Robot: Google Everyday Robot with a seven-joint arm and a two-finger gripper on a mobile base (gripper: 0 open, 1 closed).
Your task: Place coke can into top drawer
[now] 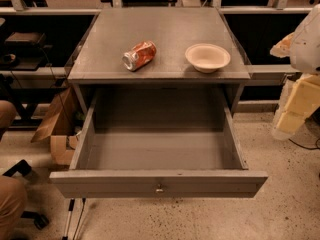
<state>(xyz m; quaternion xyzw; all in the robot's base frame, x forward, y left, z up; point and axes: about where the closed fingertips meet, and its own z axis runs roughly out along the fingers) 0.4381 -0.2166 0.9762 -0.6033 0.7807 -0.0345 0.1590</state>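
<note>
The coke can (139,55), red-orange with a silver end, lies on its side on the grey cabinet top (160,26), left of centre near the front edge. The top drawer (90,134) below it is pulled fully open and empty, with its front panel and small metal knob (159,188) toward me. My gripper (295,106) shows as a pale yellowish part under the white arm (307,39) at the right edge. It hangs right of the cabinet and beside the drawer's right wall, well away from the can.
A beige round bowl (207,57) stands on the cabinet top to the right of the can. A cardboard box (55,126) lies on the floor to the left of the drawer. Brown shapes (9,204) and a dark chair base (22,170) are at the lower left.
</note>
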